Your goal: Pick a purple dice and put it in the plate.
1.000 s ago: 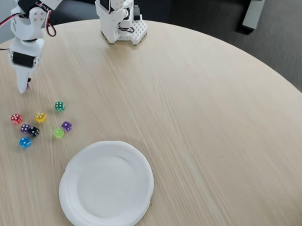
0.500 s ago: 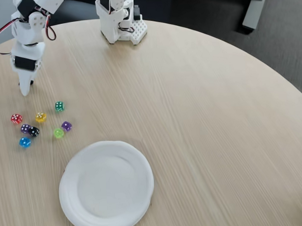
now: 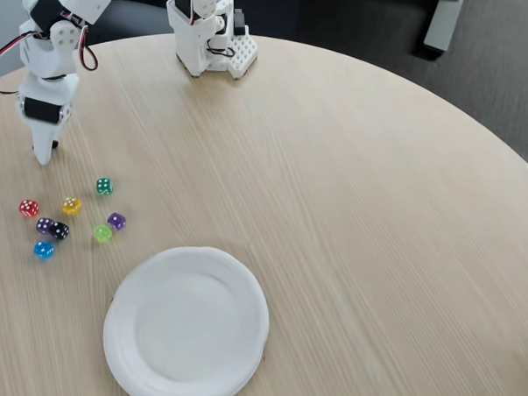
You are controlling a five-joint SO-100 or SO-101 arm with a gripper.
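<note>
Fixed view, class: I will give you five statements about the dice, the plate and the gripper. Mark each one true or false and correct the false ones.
1. The plate has no dice on it. True.
2. The purple dice lies inside the plate. False: it lies on the table, above the plate's rim in the picture.
3. The gripper hangs directly over the plate. False: it is near the table's upper left, above the group of dice.
4. The green dice lies nearer the gripper than the blue dice does. True.
5. The red dice is the rightmost of the group. False: it is the leftmost.
</note>
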